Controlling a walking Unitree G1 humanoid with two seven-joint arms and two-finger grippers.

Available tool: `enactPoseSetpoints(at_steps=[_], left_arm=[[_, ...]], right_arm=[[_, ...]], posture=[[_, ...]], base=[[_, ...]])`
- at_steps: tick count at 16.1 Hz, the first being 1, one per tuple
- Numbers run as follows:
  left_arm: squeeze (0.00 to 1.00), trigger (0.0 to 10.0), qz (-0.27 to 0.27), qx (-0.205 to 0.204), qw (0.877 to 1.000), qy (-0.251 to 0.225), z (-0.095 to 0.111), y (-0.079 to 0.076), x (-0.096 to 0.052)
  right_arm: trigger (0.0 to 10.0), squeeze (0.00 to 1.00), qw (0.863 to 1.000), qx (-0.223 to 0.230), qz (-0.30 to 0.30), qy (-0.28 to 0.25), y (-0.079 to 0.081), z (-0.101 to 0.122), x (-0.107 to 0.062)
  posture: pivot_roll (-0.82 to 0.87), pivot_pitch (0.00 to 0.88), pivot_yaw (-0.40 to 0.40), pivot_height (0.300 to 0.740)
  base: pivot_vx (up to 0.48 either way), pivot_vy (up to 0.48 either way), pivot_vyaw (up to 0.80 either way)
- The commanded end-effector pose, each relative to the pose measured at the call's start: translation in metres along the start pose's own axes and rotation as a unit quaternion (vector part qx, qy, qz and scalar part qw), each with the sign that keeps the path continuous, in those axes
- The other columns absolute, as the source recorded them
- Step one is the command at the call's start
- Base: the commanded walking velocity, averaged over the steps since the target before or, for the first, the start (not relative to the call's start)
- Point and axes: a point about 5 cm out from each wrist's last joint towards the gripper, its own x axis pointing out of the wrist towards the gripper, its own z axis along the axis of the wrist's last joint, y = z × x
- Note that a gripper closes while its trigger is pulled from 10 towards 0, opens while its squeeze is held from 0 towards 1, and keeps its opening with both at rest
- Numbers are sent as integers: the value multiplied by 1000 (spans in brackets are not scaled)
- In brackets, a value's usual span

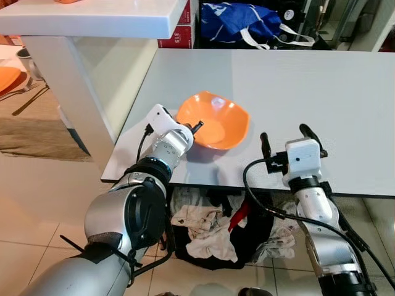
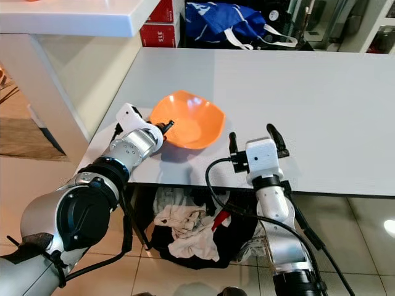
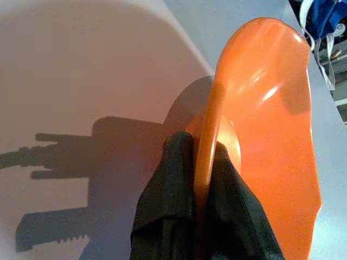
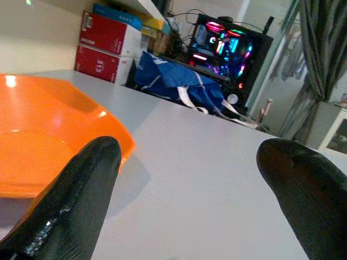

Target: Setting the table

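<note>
Left gripper (image 3: 203, 179) pinches orange bowl's (image 1: 214, 120) rim, seemingly tilted; right gripper (image 1: 285, 139) spread, empty.

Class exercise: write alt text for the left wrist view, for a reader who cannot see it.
The left pincer grips the rim of an orange bowl, one black finger on each side of the edge. The bowl sits on a pale grey table, where the pincer's shadow falls.

bowl (image 1: 213, 120) plain orange | table (image 1: 321, 92) pale grey | bag (image 1: 237, 21) blue, white straps | boxes (image 4: 105, 49) red
</note>
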Motion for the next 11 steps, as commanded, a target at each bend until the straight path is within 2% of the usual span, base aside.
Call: enactPoseSetpoints(at_steps=[1,5,9,10,11], left_arm=[[0,10000,-1,-8,1000,-12,8,-8,-1],[0,10000,17,-37,999,-13,3,-6,-1],[0,10000,33,-21,999,-14,-2,-2,0],[212,10000,35,-18,999,-12,-4,-1,0],[800,10000,40,-15,999,-11,-5,0,0]], right_arm=[[10000,0,1000,-5,7,-2,0,3,-1],[10000,0,1000,-7,17,5,2,2,-6],[10000,0,1000,-7,21,7,3,2,-6],[10000,0,1000,-7,22,8,4,2,-6],[10000,0,1000,-6,22,9,4,2,-7]], posture=[[-233,0,93,740],[-238,0,89,740],[-239,0,88,740],[-239,0,89,740],[-239,0,89,740]], base=[[0,0,0],[0,0,0],[0,0,0],[0,0,0],[0,0,0]])
